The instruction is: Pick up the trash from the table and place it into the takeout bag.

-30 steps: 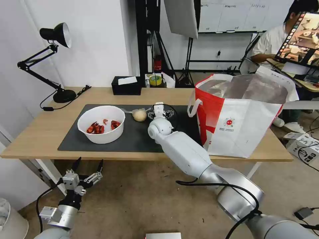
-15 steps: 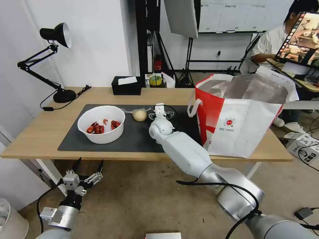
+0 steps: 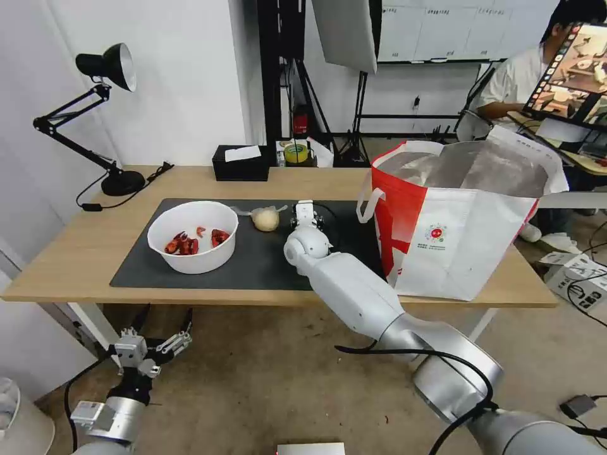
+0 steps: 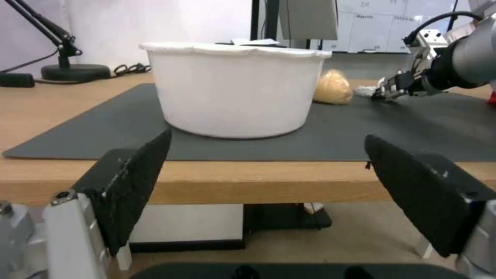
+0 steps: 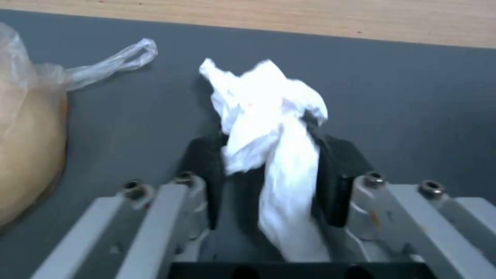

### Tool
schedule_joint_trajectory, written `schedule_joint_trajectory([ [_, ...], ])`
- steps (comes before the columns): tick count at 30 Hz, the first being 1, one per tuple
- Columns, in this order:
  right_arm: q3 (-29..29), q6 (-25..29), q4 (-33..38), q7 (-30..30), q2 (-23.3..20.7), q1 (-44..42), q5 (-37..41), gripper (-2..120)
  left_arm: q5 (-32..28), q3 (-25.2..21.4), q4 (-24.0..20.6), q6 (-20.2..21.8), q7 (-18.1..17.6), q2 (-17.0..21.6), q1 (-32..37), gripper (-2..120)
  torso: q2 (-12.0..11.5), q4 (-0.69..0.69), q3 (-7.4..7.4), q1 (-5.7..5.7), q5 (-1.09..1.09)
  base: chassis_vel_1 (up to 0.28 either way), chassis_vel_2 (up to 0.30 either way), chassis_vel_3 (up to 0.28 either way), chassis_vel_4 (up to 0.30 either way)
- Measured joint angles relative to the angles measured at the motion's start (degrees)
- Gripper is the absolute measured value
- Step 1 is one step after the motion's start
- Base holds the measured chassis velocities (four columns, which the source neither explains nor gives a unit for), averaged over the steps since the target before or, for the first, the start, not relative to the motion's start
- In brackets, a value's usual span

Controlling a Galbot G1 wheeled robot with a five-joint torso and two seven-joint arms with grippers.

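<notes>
Right gripper (image 5: 269, 155) sits low on the dark grey mat (image 3: 253, 259) at frame centre, jaws closing on the crumpled white tissue (image 5: 269, 116), w/ the bagged pale lump (image 3: 265, 219) just left of it and the white bowl (image 3: 193, 243) of red scraps further left. Left gripper (image 3: 161, 316) hangs bottom left, below the light-wood table (image 3: 69, 253) edge, fingers spread wide & empty. Takeout bag (image 3: 461, 234) stands open at right on the table (foil lining showing); black desk lamp (image 3: 95, 114) upper left, black tissue box (image 3: 240, 163) at the rear edge.
</notes>
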Motion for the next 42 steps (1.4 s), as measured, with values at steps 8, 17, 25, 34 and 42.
schedule_joint_trajectory([
  [8,0.0,1.0,1.4,-0.3,-0.1,-0.6,0.0,9,0.3,0.0,-0.2,0.0,0.0,-0.3,0.4,100,0.0,0.0,0.0,0.0,0.0,0.0,0.0,0.0,0.0],
  [17,-1.1,2.9,7.4,-1.1,-3.0,-2.6,-1.5,0,0.5,-0.2,-0.4,0.0,0.0,-0.8,0.8,100,0.0,0.0,0.0,0.01,0.0,0.0,0.0,0.0,0.0],
  [25,-2.3,4.6,17.3,-2.8,-8.8,-6.3,-3.8,0,1.1,0.1,-0.6,0.0,0.0,-1.6,0.9,100,0.0,0.0,0.0,0.01,0.0,0.0,0.0,0.0,0.0],
  [34,-1.9,7.0,31.5,-5.8,-15.5,-12.3,-5.8,0,1.3,0.0,-1.0,0.0,0.0,-1.9,1.7,100,0.0,0.0,0.0,0.0,0.01,0.0,0.0,0.0,0.0],
  [42,0.6,10.6,43.5,-10.5,-21.5,-18.3,-12.5,0,1.6,-0.1,-1.3,0.1,-0.1,-1.7,2.6,100,0.0,0.0,0.0,0.0,0.01,0.0,0.0,0.0,0.0],
])
